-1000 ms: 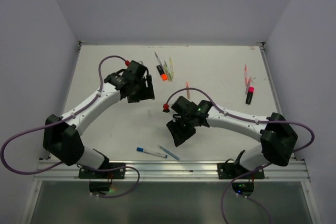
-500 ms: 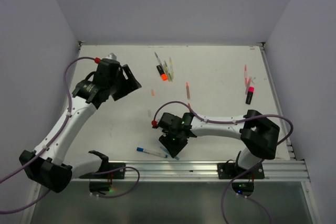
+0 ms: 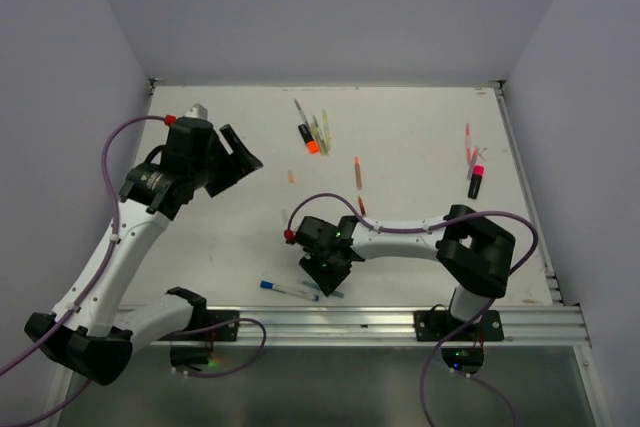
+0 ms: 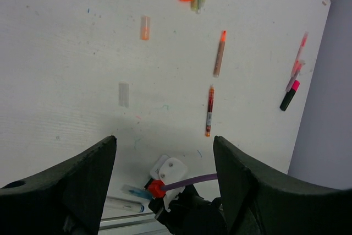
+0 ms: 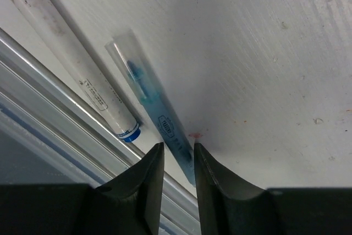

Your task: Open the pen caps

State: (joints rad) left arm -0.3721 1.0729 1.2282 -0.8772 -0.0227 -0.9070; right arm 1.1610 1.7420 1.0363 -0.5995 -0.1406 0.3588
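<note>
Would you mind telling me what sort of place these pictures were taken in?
Most likely a robotics lab test cell: a white table boxed in by plain walls, a left arm and right arm bolted to an aluminium rail, and loose pens as practice items.

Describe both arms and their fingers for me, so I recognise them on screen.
The left arm and right arm match: white links with black joint housings. A purple cable loops along each to a red plug by the wrist. The left fingers and right fingers are matte black with broad, straight-edged tips.
</note>
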